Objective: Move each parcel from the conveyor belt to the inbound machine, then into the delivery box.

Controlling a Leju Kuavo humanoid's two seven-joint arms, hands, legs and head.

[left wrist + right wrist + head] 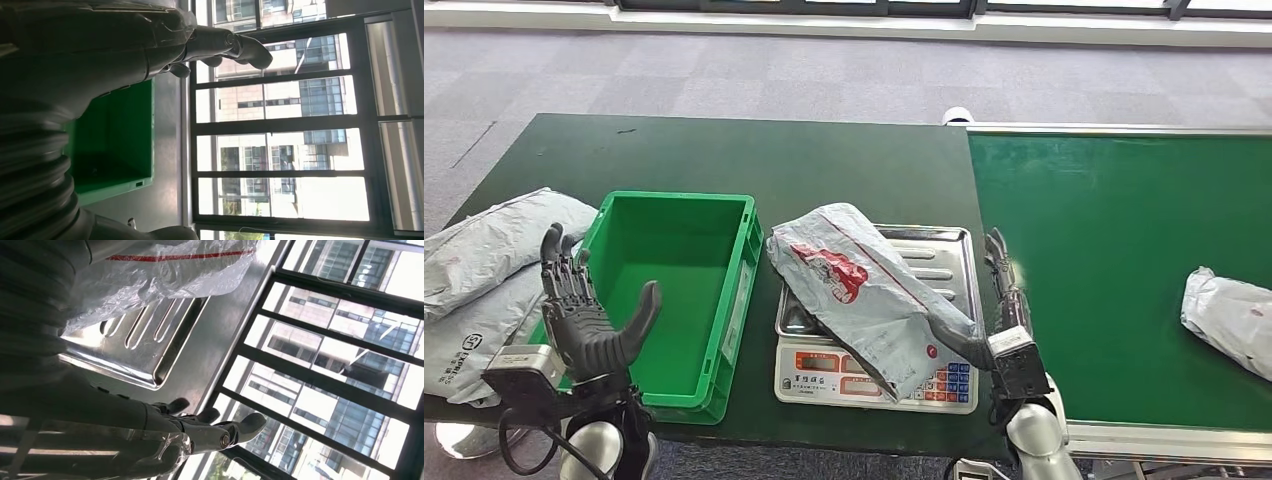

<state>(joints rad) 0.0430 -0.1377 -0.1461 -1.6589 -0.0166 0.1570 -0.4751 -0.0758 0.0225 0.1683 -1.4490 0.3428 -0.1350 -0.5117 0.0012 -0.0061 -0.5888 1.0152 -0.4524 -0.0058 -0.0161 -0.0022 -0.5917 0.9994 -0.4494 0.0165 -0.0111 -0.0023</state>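
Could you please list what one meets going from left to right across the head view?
Grey parcels → left hand → green delivery box → parcel with red print lying on the scale → right hand → green conveyor belt → grey parcel on the belt.

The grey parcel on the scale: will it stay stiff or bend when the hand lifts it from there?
The grey parcel will probably sag: it is a crinkled plastic mailer overhanging the scale tray. Its glossy film looks slippery. It seems flat, so likely light.
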